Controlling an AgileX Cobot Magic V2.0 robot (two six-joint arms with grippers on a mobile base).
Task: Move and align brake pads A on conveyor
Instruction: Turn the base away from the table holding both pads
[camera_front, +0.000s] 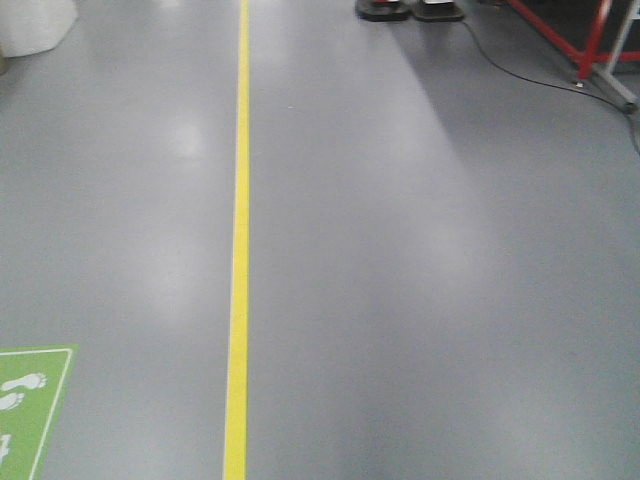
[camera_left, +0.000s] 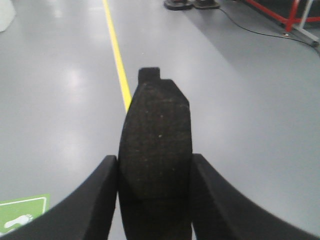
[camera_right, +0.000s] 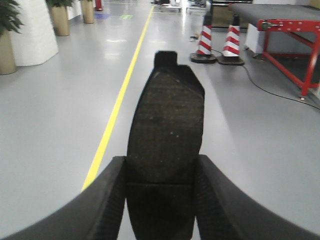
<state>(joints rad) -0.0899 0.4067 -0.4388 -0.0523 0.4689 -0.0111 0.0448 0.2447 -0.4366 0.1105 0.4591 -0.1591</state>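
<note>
Both claws pinching a pad each, over open floor, away from the conveyor.

Left gripper (camera_left: 154, 161) clamps one brake pad (camera_left: 156, 135) upright between its black fingers. Right gripper (camera_right: 160, 160) clamps a second brake pad (camera_right: 167, 120) the same way, friction face to camera. Grey floor (camera_front: 430, 300) below with a yellow line (camera_front: 238, 250) and a green footprint sign (camera_front: 25, 400). Conveyor (camera_right: 280, 11), probably the dark-topped red-framed unit, sits far back right beside striped cones (camera_right: 205, 42).
</note>
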